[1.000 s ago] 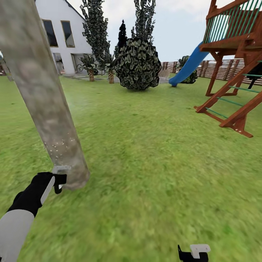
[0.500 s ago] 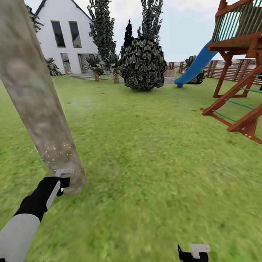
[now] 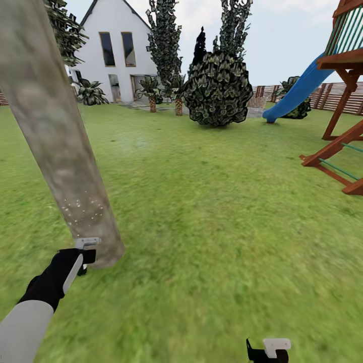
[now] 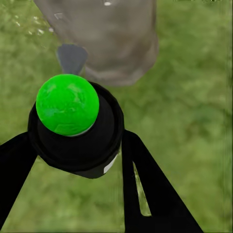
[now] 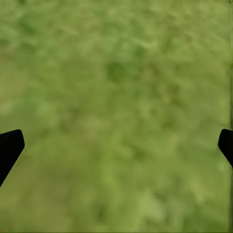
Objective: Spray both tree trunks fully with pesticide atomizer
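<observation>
- The left tool (image 4: 77, 160) pinches the pesticide atomizer (image 4: 73, 126) (green ball on top) — its nozzle points at the tree trunk (image 3: 60, 151), close by.
- White pesticide (image 3: 80, 209) specks sit low on the trunk.
- Spraying step — next, keep circling the trunk, I think.
- The right tool (image 5: 116, 145) is spread wide over grass (image 3: 227, 212).

We stand on a green grass lawn (image 3: 212, 212). A grey-tan trunk (image 3: 60, 151) rises from it near left; a round bush (image 3: 218, 88) stands far, a wooden play frame (image 3: 343, 146) right.
</observation>
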You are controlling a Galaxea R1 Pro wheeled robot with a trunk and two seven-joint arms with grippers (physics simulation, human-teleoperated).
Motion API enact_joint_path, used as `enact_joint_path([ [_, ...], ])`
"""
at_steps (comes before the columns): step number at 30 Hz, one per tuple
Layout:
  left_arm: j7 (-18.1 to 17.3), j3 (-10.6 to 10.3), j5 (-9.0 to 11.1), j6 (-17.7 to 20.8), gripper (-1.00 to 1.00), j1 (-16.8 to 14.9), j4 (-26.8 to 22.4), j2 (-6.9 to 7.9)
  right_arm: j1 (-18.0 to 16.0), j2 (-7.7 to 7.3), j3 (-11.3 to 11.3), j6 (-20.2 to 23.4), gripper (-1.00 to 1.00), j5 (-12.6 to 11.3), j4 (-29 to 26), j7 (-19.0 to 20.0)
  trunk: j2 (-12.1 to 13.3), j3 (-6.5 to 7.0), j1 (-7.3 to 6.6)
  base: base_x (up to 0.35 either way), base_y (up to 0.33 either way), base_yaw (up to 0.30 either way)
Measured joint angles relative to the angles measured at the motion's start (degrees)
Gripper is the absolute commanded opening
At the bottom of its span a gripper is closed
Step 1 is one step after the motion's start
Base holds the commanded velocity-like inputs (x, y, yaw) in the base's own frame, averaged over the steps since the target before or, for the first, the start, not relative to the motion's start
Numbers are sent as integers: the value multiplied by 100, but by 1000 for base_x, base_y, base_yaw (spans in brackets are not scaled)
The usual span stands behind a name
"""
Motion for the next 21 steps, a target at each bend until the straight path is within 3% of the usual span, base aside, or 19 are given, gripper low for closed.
enact_joint_path([
  [2, -1, -4, 23, -3, -100, -2, -1, -158, 0, -1, 0, 0, 100, 3, 0, 3, 0, 0, 0, 182, -236, 1],
  [4, 1, 21, -49, 4, -100, -4, -2, -170, 0, -7, 0, 0, 100, 3, 0, 4, 0, 0, 0, 182, -236, 0],
  [6, 14, 41, -89, 8, -100, 7, 5, -52, 0, -8, 0, 0, 100, 2, 0, 0, 0, 0, 0, 184, -233, 0],
  [7, 70, 48, -106, 11, -100, 35, 6, 100, 0, -9, 0, 0, 100, -3, 0, -3, 0, 0, 0, 185, -232, 0],
  [8, 97, 49, -68, 7, -100, 55, 7, 163, 0, -9, 0, 0, 100, -4, 0, -4, 0, 0, 0, 185, -232, 0],
  [10, 119, 36, -28, -3, -100, 75, 7, 179, 0, -9, 0, 0, 100, -5, -1, -5, 0, 0, 0, 185, -232, 91],
  [11, 125, 19, -18, -6, -100, 80, 7, 153, 0, -9, 0, 0, 100, -6, 0, -5, 0, 0, 0, 185, -232, 241],
  [14, 131, -13, 3, -102, -100, 85, -1, -166, 0, -9, 0, 0, 100, -6, 0, -5, 0, 0, 0, 185, -232, 267],
  [16, 132, 1, -42, -142, -100, 84, -17, -211, 0, -9, 0, 0, 100, -6, 0, -5, 0, 0, 0, 144, -241, 276],
  [18, 134, 107, -64, -159, -100, 118, -1, -121, 0, -3, 1, 0, 100, -5, 0, -5, 0, 0, 0, 30, -266, 277],
  [21, 121, 505, -62, -169, -100, 189, -2, -45, 0, -2, 0, 0, 100, -5, 0, -5, 0, 0, 0, 5, -271, 249],
])
